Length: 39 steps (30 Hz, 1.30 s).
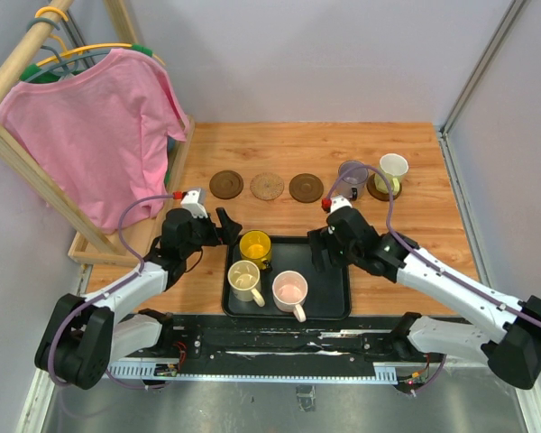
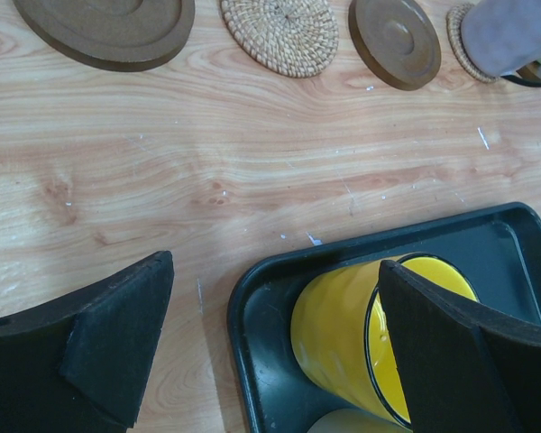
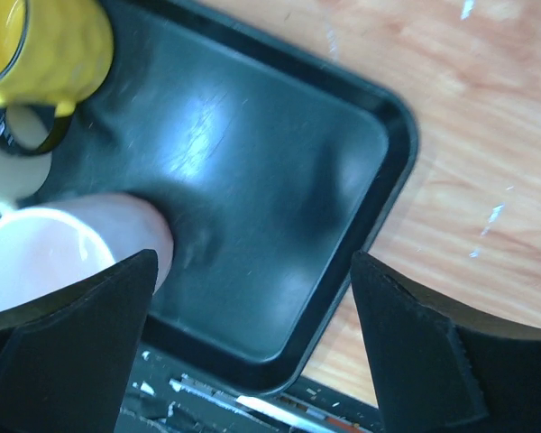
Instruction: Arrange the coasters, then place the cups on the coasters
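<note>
The left tool (image 2: 275, 262) stands wide open, holding nothing, just beside the yellow mug (image 2: 343, 334) at the far left corner of the tray (image 1: 329, 298). The cream mug (image 1: 244, 278) and pink mug (image 1: 289, 290) stand in the tray too. The right tool (image 3: 252, 260) hangs wide and empty over the tray's bare right half. Three coasters (image 1: 267, 186) lie in a row on the desk (image 1: 298, 149) (two dark, the middle one woven). Right of them, the purple-grey mug (image 1: 352, 172) and pale mug (image 1: 394, 167) each sit on a coaster.
</note>
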Tool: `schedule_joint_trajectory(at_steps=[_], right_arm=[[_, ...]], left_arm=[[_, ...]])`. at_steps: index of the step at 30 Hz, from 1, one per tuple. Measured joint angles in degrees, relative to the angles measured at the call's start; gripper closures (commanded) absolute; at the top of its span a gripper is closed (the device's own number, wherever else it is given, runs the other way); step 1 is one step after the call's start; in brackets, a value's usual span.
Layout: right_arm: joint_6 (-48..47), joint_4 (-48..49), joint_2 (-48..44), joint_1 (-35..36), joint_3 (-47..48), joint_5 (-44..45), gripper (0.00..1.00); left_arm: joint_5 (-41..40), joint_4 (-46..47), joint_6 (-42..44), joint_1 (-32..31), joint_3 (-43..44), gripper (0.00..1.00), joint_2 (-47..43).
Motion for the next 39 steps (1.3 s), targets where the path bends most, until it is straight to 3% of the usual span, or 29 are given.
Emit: schedule_joint_trajectory(at_steps=[10, 25, 28, 33, 39], right_arm=[[2.7, 0.7, -7.3, 10.3, -4.6, -4.2, 0.02], [5.5, 3.7, 1.9, 22.2, -5.0, -5.3, 0.02], [6.0, 3.7, 4.9, 22.7, -5.0, -5.2, 0.05], [6.4, 3.7, 9.9, 22.7, -5.0, -5.1, 0.20], [6.6, 3.9, 13.8, 22.9, -4.7, -4.5, 0.31]], left_arm=[[-1.5, -1.9, -0.1, 0.0, 0.0, 0.00, -4.4], [-1.8, -2.8, -1.4, -0.8, -0.1, 0.00, -4.4], [-1.9, -2.7, -1.6, -0.8, -0.3, 0.00, -4.4], [-1.9, -2.7, -1.6, -0.8, -0.9, 0.00, -4.4], [-1.9, -2.5, -1.6, -1.1, -1.0, 0.00, -4.0]])
